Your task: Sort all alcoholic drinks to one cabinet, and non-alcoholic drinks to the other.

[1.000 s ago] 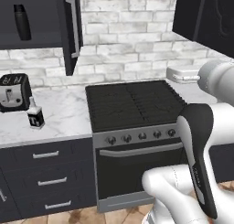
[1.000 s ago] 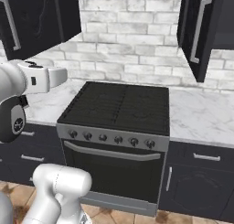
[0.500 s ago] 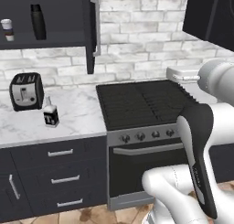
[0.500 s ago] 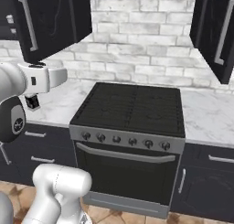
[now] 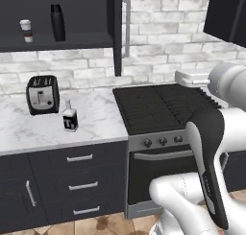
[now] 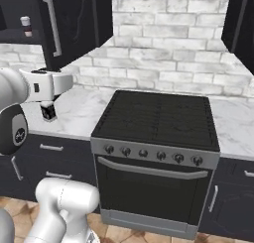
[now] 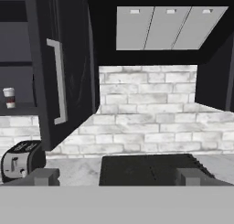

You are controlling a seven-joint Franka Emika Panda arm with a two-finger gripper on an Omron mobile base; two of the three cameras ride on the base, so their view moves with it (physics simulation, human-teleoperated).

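Note:
The left cabinet (image 5: 48, 42) stands open. On its shelf sit a white coffee cup (image 5: 26, 30) (image 6: 26, 26) (image 7: 9, 98) with a brown band and a tall black flask (image 5: 57, 22). A squat pale bottle (image 5: 70, 117) (image 6: 48, 110) with a black label stands on the marble counter (image 5: 96, 119), beside the toaster. The right cabinet (image 5: 226, 13) (image 6: 240, 24) is open too. My gripper (image 7: 118, 177) hangs in the air facing the stove and back wall. It is open and holds nothing, far from every drink.
A black-and-silver toaster (image 5: 42, 94) (image 7: 20, 161) stands at the back of the counter. The open cabinet door (image 5: 117, 32) (image 6: 74, 24) (image 7: 68, 67) juts out over the counter's right end. A black stove (image 5: 163, 104) (image 6: 156, 118) lies right of it, with drawers (image 5: 79, 171) below the counter.
The whole picture has slid right as the base drove left. The open cabinet's shelf, toaster and squat bottle have come further into view. The arm's pose is unchanged and the jaws have stayed open.

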